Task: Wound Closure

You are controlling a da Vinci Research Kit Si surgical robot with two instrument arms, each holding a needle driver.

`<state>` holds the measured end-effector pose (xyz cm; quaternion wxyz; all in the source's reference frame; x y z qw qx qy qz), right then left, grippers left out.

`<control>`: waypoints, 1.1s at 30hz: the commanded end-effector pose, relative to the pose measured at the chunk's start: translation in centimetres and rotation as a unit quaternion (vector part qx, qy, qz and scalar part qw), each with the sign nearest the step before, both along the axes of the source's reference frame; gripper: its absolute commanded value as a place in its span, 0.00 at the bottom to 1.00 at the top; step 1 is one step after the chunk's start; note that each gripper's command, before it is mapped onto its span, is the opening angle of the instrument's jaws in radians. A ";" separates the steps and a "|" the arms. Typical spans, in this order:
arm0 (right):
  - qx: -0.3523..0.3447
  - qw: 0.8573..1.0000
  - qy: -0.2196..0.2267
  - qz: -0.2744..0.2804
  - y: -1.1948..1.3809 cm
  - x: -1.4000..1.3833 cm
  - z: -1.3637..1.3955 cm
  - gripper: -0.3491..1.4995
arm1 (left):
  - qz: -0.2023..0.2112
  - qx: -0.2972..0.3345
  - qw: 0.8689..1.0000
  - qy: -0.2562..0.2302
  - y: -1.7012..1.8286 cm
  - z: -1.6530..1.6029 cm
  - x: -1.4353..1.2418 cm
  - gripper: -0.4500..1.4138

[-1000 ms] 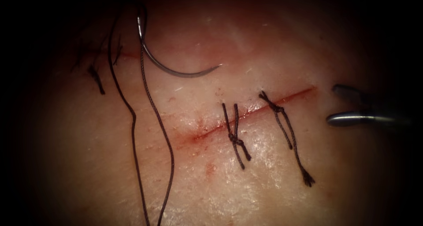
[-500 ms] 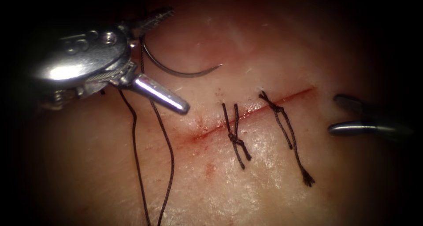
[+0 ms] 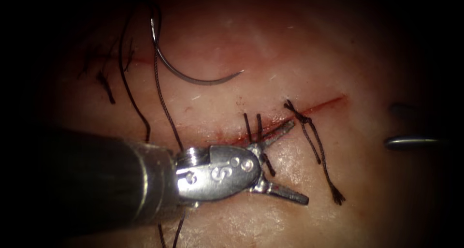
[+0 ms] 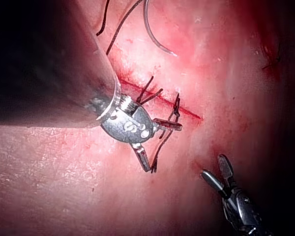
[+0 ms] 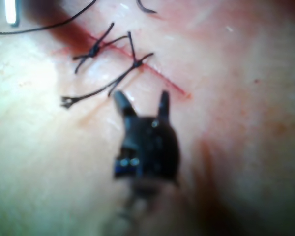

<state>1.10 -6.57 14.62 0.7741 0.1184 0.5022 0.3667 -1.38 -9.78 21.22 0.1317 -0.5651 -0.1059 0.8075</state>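
The curved needle (image 3: 193,80) lies loose on the tissue (image 3: 270,45), beyond the far left end of the cut (image 3: 324,103), and neither tool holds it. Its thread (image 3: 162,103) trails down toward the near edge. My left tool (image 3: 299,162) reaches in from the lower left with jaws open. They straddle the left knotted stitch (image 3: 258,124) and hold nothing. One jaw lies along the cut, the other on the near side. My right tool (image 3: 389,124) waits open and empty at the right end of the cut. The left wrist view shows the left tool (image 4: 163,146), right tool (image 4: 217,169) and needle (image 4: 155,42).
A second knotted stitch (image 3: 305,122) crosses the cut further right, its frayed tail (image 3: 337,196) lying on the near side. Older dark stitch ends (image 3: 105,86) sit at the far left. In the right wrist view the right tool (image 5: 142,101) hovers just short of both stitches (image 5: 132,64).
My left tool has swung from the upper left near the needle down to the cut, its jaws still open. The right tool has drawn back slightly to the right. The needle has not moved.
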 end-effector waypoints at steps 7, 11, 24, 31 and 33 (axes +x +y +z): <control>0.002 1.000 0.000 0.001 -0.09 0.08 0.05 0.97 | 0.023 -0.050 0.995 0.078 -0.25 0.26 -0.34 0.73; 0.001 1.000 0.000 0.002 -0.11 0.11 0.07 0.97 | 0.025 -0.062 0.994 0.084 -0.27 0.32 -0.44 0.72; 0.001 1.000 0.001 0.000 -0.13 0.17 0.10 0.97 | 0.065 -0.068 0.990 0.108 -0.52 0.76 -0.72 0.71; 0.001 1.000 0.002 -0.001 -0.15 0.24 0.10 0.97 | 0.070 -0.069 0.990 0.103 -0.44 0.89 -0.70 0.61; 0.001 1.000 0.001 -0.001 -0.15 0.25 0.10 0.97 | 0.070 -0.069 0.990 0.103 -0.42 0.91 -0.71 0.57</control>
